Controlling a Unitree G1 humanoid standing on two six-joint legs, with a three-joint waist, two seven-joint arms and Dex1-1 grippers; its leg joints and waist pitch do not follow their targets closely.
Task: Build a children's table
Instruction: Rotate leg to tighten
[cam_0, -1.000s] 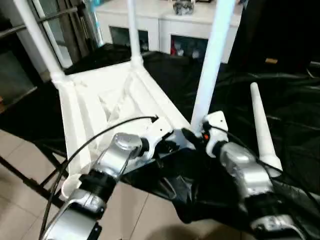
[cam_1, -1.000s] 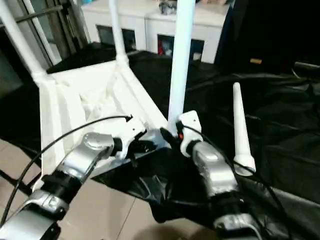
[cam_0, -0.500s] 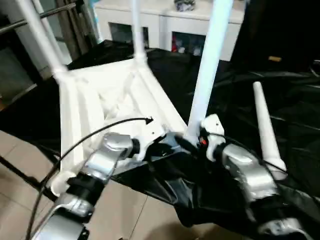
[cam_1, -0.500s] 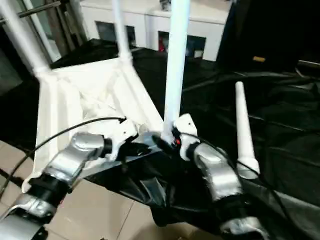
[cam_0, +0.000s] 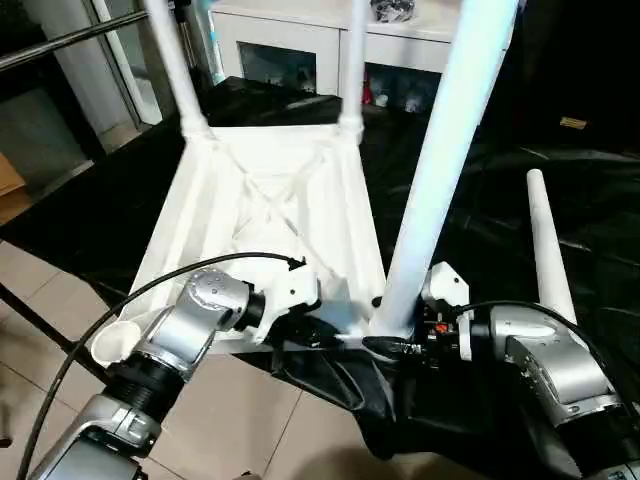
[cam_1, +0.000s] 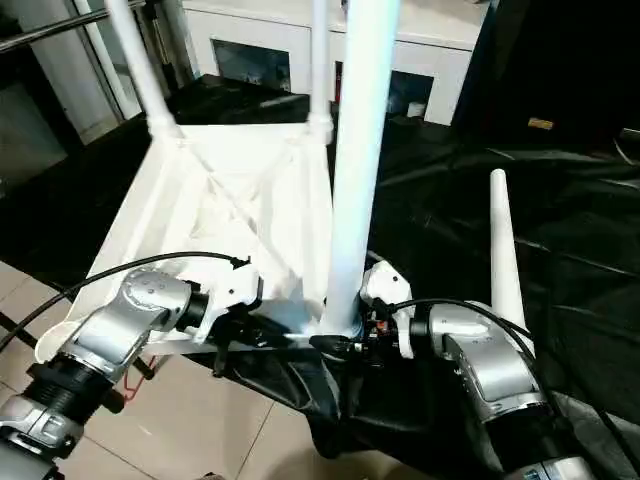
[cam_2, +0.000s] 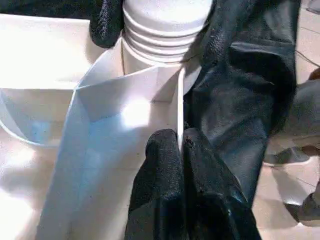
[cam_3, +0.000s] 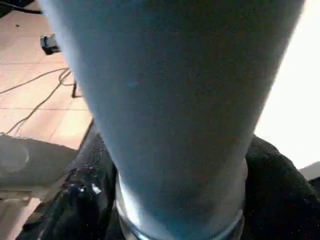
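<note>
White plastic tabletop (cam_0: 270, 215) lies underside up on the black sheet (cam_0: 470, 190), two legs (cam_0: 175, 65) seated in its far sockets, a loose fourth leg (cam_0: 548, 255) lying near on the sheet.

Step in hand, as judged: seating the near right leg (cam_0: 440, 160). Keep it plumb and press straight down, not sideways.

Left gripper (cam_2: 179, 145) is closed on the tabletop's thin rim beside that socket, forearm reaching inward. Right gripper (cam_0: 400, 345) sits low at the leg's foot, fingers wrapped around its base, forearm angled in from the right.
</note>
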